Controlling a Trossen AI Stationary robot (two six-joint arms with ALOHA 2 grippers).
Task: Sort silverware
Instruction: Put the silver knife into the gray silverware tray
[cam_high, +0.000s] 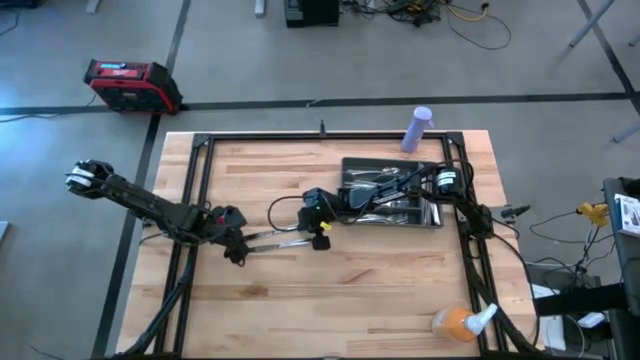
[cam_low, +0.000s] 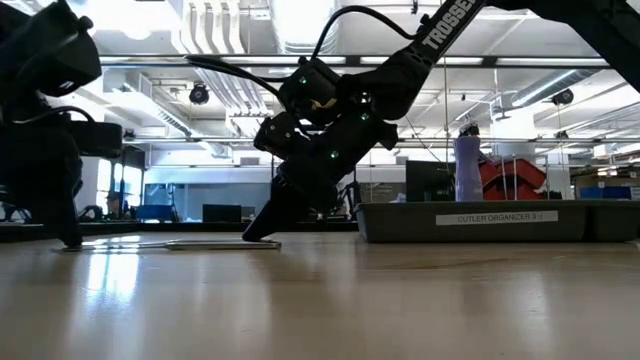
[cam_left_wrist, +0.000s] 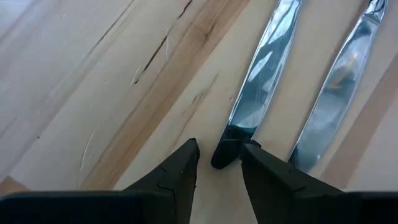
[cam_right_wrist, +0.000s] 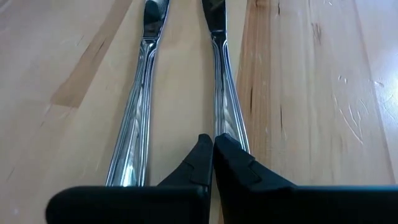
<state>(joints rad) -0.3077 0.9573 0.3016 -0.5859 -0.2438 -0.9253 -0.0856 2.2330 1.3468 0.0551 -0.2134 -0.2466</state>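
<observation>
We judge sorting mostly done: most silverware lies in the tray (cam_high: 437, 222) far right, two knives (cam_high: 285, 239) remain mid-surface (cam_high: 330, 300), left claw (cam_left_wrist: 219, 163) slightly open around one tip, right claw (cam_right_wrist: 213, 149) pinched at a handle end.

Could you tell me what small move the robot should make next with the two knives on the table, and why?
Probably lift the right gripper slightly. It looks shut on the handle end of one knife, while the other knife lies free beside it. The left gripper is open around a knife tip, not gripping. The cutlery tray sits just beyond, so raising comes first.
</observation>
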